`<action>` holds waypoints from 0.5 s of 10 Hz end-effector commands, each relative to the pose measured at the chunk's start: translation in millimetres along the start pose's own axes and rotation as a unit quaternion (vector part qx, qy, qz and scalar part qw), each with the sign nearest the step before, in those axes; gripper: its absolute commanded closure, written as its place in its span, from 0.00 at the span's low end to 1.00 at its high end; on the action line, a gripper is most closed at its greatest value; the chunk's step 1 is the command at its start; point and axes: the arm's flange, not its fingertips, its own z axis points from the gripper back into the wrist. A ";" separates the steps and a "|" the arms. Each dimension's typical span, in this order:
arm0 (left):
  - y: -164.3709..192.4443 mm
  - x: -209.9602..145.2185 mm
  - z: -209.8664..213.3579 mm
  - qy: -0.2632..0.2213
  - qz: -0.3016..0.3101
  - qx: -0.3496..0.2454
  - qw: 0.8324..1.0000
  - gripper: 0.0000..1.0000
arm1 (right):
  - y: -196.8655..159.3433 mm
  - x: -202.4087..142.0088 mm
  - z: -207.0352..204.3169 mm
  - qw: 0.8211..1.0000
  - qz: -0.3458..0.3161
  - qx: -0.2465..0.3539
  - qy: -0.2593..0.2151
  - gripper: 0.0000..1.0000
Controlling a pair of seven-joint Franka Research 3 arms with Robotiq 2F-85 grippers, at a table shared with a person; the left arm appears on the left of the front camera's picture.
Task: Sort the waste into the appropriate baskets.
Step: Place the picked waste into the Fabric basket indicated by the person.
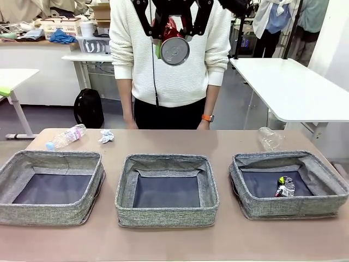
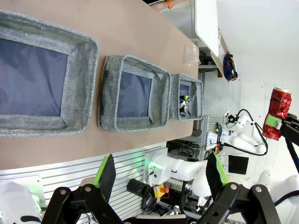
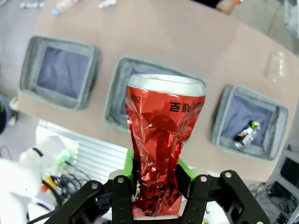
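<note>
High above the table (image 1: 163,143), your right gripper (image 3: 157,169) clamps the crumpled red can (image 3: 161,135); the silver-black can (image 3: 246,134) sits in the basket (image 3: 218,126) to its right. Your left gripper (image 2: 161,172) gapes empty.

1. The red drink can (image 3: 161,140) is showing thin, glossy metal, creased and dented, with a smooth silver end.
2. The baskets (image 1: 166,214) are showing rough grey woven cloth walls and smoother, matt dark floors.
3. The tabletop (image 1: 163,141) is looking smooth, matt and brown.
4. The clear bottle (image 1: 66,136) and the crumpled bottle (image 1: 270,137) are gleaming as transparent plastic.
5. The paper wad (image 1: 106,136) is looking matt and crinkled.
</note>
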 end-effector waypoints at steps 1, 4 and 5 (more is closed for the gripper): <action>0.0 1.0 -0.1 0.000 -0.009 -0.010 1.000 0.00 | -1.3 -0.4 3.6 1.000 0.003 0.006 -0.004 0.66; 0.0 1.0 -0.1 0.000 -0.009 -0.010 1.000 0.00 | -1.3 -0.4 3.6 1.000 0.003 0.006 -0.004 0.66; 0.0 1.0 -0.1 0.000 -0.009 -0.010 1.000 0.00 | -1.3 -0.4 3.6 1.000 0.003 0.006 -0.004 0.66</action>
